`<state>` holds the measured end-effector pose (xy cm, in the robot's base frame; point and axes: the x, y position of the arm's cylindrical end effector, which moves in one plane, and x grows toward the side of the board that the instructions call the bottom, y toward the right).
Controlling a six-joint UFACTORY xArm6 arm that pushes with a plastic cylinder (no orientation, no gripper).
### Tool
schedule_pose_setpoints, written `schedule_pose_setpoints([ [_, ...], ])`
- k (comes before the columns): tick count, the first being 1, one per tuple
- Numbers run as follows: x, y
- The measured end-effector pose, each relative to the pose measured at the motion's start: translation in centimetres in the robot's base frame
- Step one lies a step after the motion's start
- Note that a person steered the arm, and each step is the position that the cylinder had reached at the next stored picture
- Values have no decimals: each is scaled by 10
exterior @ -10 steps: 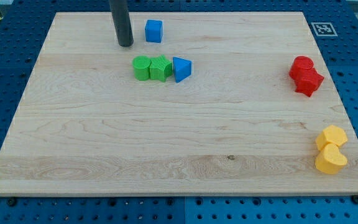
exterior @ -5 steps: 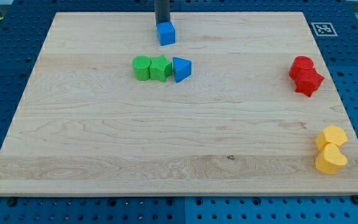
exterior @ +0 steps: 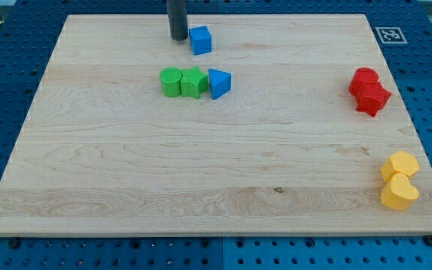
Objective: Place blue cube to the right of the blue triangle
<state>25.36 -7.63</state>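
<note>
**Blue cube sits up-board of the triangle, tip just at its left**

You find the blue cube (exterior: 200, 40) near the view's top edge of the wooden board (exterior: 201, 172), a little left of centre. It stands alone, apart from the row of blocks below it. My tip (exterior: 178, 37) is just beside the cube on the view's left; you see a sliver of board between them at most, and whether they touch cannot be told. There are no jaws to read here: the arm ends in a plain dark rod that runs up out of the frame, so nothing spreads, presses together or pinches.

Below the cube, toward the view's bottom, you see the blue triangle (exterior: 218, 83). The cube lies above it and slightly to the view's left, well short of the spot on the triangle's right. The triangle touches a green block (exterior: 193, 82) on its left side, and that block touches a second, rounder green block (exterior: 171, 81), so the three form a short row.

Look far over to the view's right and you have two red blocks (exterior: 368, 91) pressed together near the board's edge, one behind the other; their exact shapes are hard to make out. Down in the view's lower right corner two yellow blocks (exterior: 399, 180) sit against each other, the nearer one rounded like a heart. A blue pegboard table (exterior: 6, 60) surrounds the board.
</note>
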Motion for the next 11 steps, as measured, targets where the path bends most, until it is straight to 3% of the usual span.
schedule_pose_setpoints([
  [2,9,-39],
  [4,25,19],
  [5,17,12],
  [7,12,73],
  [8,11,70],
  [10,54,152],
  [11,33,138],
])
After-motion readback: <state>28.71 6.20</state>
